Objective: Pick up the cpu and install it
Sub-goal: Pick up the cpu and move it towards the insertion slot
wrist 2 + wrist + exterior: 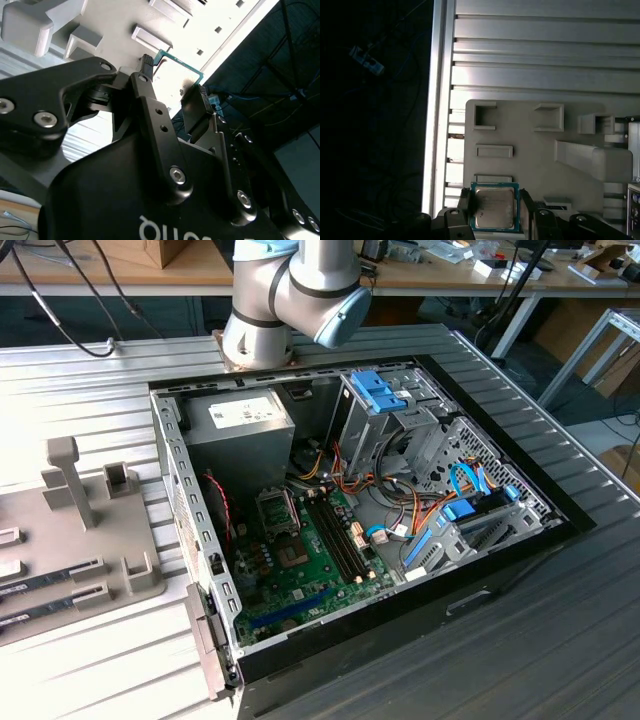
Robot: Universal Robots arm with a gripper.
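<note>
I see the cpu (493, 207), a small flat square chip with a green circuit-board rim and a dull silver-grey metal lid. It sits between the two black fingers (464, 205) of the end effector (495, 207). The fingers are clamped on two opposite edges of the chip, and its lid faces the first wrist camera. In the second wrist view the end effector (172, 77) shows from behind. There the chip's (176, 60) thin green edge spans the gap between the fingertips.

The chip hangs in front of the pale grey moulded fixture tray (520, 165), by the tray's edge and close to a shallow rectangular recess (494, 150). I cannot tell whether the chip touches the tray. The tray also has square open pockets and a raised block-shaped post (592, 160).

In the exterior view the tray (120, 570) lies on the ribbed aluminium surface (100, 370). Two long narrow sticks (55, 572) lie in slots on the tray.

To the exterior view's right of the tray, just beside it, lies an open black computer case (500, 570). Inside it are a green motherboard (300, 580), a grey power-supply box (240, 430), and blue-tabbed metal drive bays (400, 410). The arm's grey-and-blue joint (290, 300) stands behind the case, well apart from the tray.
</note>
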